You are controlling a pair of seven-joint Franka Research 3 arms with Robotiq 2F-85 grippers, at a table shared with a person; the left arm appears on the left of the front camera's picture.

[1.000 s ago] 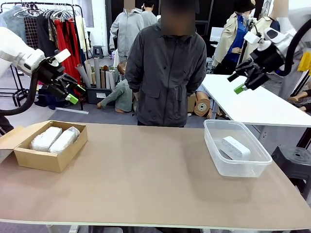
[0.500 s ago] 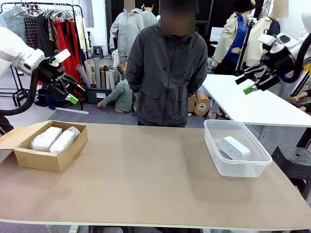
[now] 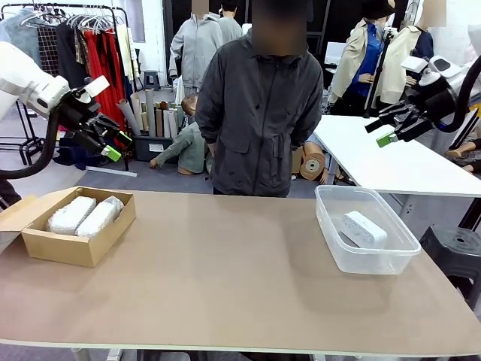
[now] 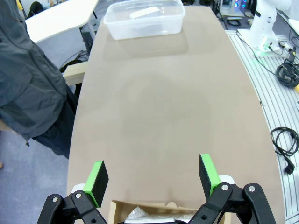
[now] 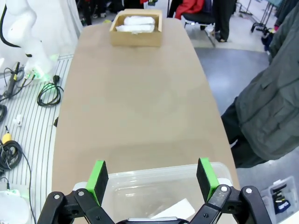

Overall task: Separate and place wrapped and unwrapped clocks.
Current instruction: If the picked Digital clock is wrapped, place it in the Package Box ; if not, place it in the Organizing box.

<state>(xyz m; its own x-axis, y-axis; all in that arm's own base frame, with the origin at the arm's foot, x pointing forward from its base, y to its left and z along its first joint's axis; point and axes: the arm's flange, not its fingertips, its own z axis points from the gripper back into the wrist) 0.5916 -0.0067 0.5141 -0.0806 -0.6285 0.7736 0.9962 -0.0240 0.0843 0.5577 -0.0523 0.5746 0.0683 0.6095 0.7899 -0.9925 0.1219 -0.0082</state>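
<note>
The brown table (image 3: 225, 278) is bare across its whole middle: the cardboard box (image 3: 75, 244) with two bubble-wrapped clocks (image 3: 83, 215) sits near its left edge, and the clear plastic tub (image 3: 366, 259) with the bare white clock (image 3: 364, 228) sits near its right edge. The left pincer (image 3: 113, 139) hangs wide and empty above the box, and the right pincer (image 3: 385, 129) hangs equally wide and empty, high beyond the tub. Compared with a second ago, the right pincer has swung further right and away from the tub, while the left one, the clocks and the person (image 3: 259, 113) at the far edge have not moved.
</note>
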